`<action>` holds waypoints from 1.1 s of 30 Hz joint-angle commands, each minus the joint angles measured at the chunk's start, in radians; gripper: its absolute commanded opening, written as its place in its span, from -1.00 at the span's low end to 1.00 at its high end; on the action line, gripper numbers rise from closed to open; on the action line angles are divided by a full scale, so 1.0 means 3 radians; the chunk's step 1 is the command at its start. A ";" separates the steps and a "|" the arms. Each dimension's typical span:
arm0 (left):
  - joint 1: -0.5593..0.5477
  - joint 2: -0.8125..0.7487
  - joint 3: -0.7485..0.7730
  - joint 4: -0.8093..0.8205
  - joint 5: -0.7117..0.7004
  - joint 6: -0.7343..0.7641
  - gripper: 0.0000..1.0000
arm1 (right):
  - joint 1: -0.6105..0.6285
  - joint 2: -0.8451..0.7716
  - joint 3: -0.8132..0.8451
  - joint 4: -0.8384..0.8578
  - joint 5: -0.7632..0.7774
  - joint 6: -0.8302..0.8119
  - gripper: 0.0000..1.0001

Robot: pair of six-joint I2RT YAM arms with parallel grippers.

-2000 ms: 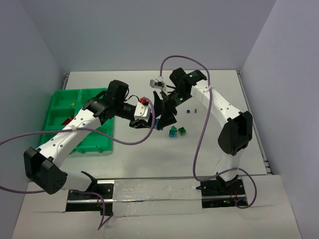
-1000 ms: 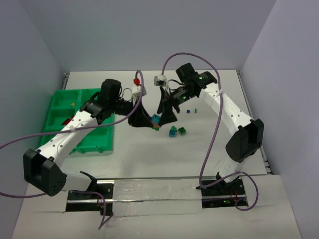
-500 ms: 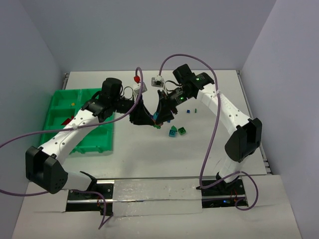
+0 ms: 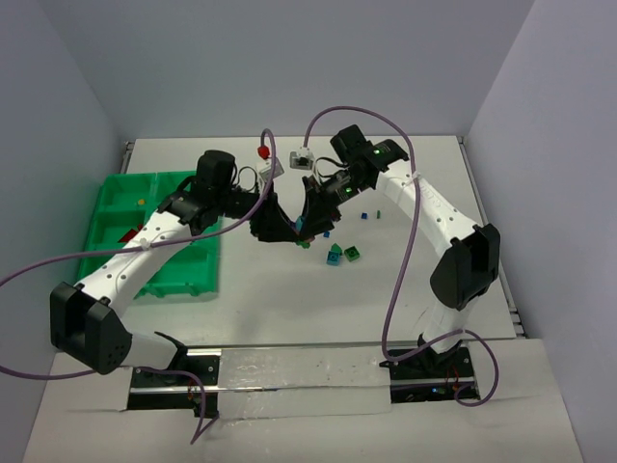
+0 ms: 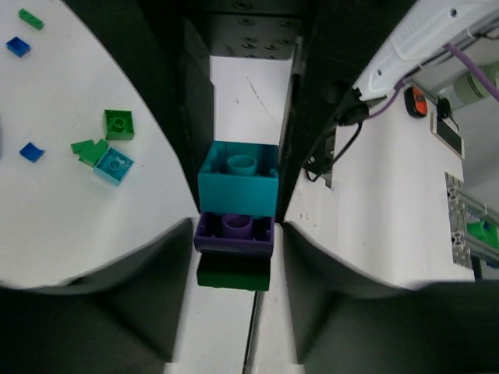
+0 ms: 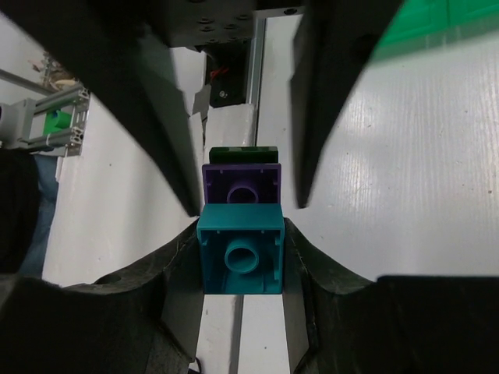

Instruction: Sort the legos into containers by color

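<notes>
Plastic bricks locked in one stack (image 4: 304, 235) hang over the table (image 4: 405, 289) between left end effector (image 4: 288, 234) and right end effector (image 4: 313, 225), well apart from the tray (image 4: 193, 280); from above you cannot tell the grips. Left wrist shows the left one opening around the purple brick (image 5: 234, 231), green brick (image 5: 232, 274) attached. Right wrist shows the right one clamping the teal brick (image 6: 240, 257). Light, stiff, slick, likely: squeeze flat sides, pull straight.

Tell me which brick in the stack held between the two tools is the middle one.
The purple brick, sandwiched between the teal brick and the dark green one.
</notes>
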 commanded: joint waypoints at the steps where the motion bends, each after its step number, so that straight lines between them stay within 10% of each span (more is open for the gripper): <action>1: 0.0119 -0.0147 0.0004 0.0265 -0.0049 -0.0202 0.64 | -0.0033 0.0050 0.0119 0.0245 -0.0104 0.0229 -1.00; 5: 0.0489 -0.0218 -0.0189 0.0506 0.0140 -0.0575 0.83 | -0.0235 0.0032 0.0072 0.0688 -0.0310 0.0771 -1.00; 14: 0.0593 -0.0269 -0.0336 0.1107 0.0250 -0.0971 0.49 | -0.0299 -0.0042 -0.0149 0.1656 -0.0613 0.1731 -1.00; 25: 0.0588 -0.0220 -0.0387 0.1579 0.0349 -0.1317 0.53 | -0.0242 -0.0065 -0.0220 0.1684 -0.0657 0.1749 -1.00; 33: 0.0588 -0.0156 -0.0402 0.1767 0.0443 -0.1485 0.07 | -0.0228 -0.0060 -0.0210 0.1623 -0.0663 0.1690 -1.00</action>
